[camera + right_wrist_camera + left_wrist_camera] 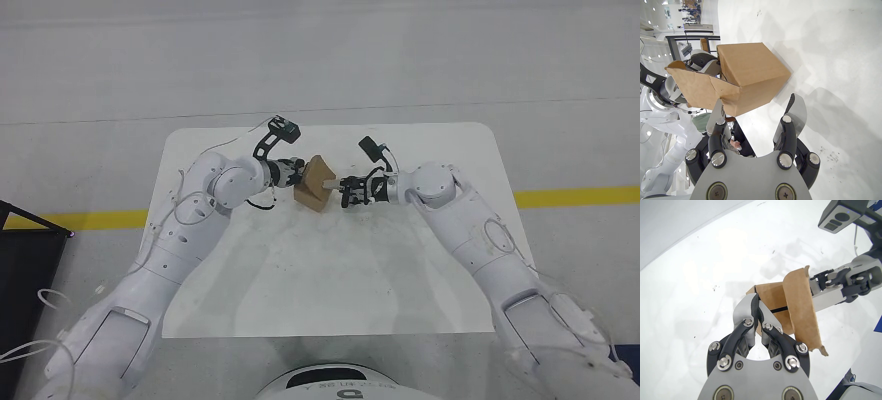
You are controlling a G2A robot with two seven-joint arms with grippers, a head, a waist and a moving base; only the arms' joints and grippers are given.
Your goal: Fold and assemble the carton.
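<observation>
A small brown carton (315,185) stands tilted on the white table (330,290), between my two grippers. My left gripper (296,176) is on its left side. In the left wrist view this gripper (756,303) is shut on the edge of a carton (775,306) wall, with cardboard pinched between its pads. A long open flap (802,313) sticks up beside it. My right gripper (346,190) is at the carton's right side. It (755,101) stands open, and a lower corner of the carton (749,75) reaches between its fingers (794,103). One finger lies against the flap (696,89).
The carton sits near the table's far edge, and bare white tabletop stretches toward me. Beyond the table lies grey floor with a yellow line (100,218). A black frame (25,260) stands by the table's left side.
</observation>
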